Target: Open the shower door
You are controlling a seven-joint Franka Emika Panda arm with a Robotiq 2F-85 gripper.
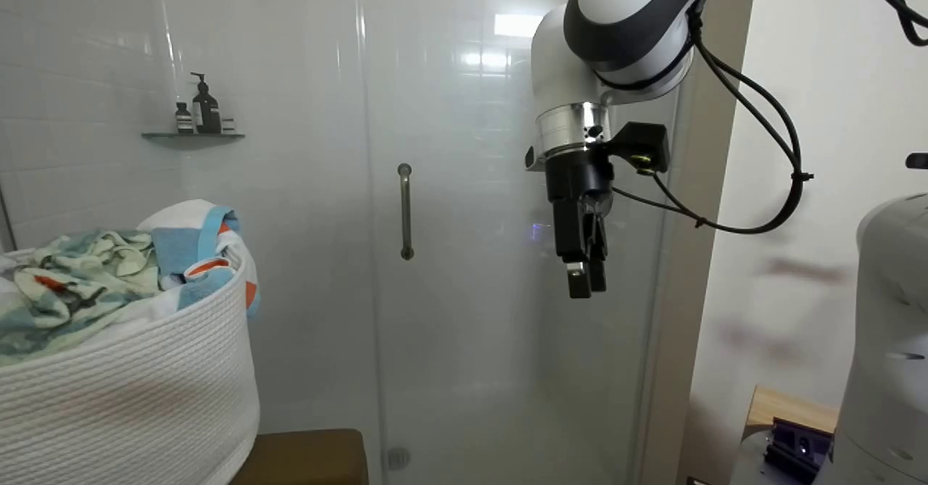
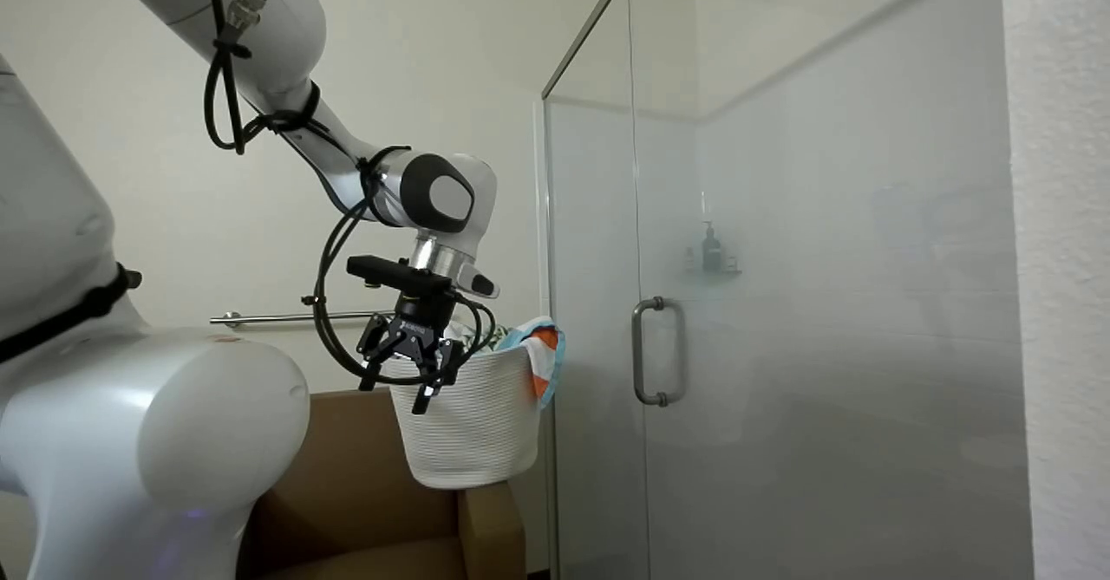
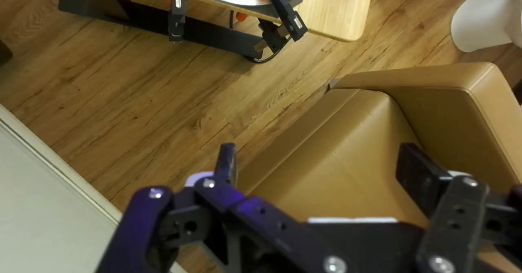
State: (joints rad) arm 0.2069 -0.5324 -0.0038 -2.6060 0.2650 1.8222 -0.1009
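Shower door (image 1: 478, 318): closed; arm (image 1: 623, 35): bent; claw (image 3: 320, 169): pointing down, spread wide

Silver handle (image 1: 406, 212), black fingers (image 3: 420, 179), white basket (image 2: 473, 441)

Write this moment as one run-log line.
Shower door: closed | bar handle: not gripped | hand: open, empty, pointing downward, apart from handle | pending: handle grasp

A floor of brown wooden boards (image 3: 142, 114) is marked with dark lines — and a big tan leather armchair (image 3: 346, 163) is set on it. A silver metal bar (image 2: 295, 316) is fixed to a plain cream wall (image 2: 451, 34). A small thin dark shelf (image 1: 192, 136) is held in the corner of white tiled walls (image 1: 72, 166).
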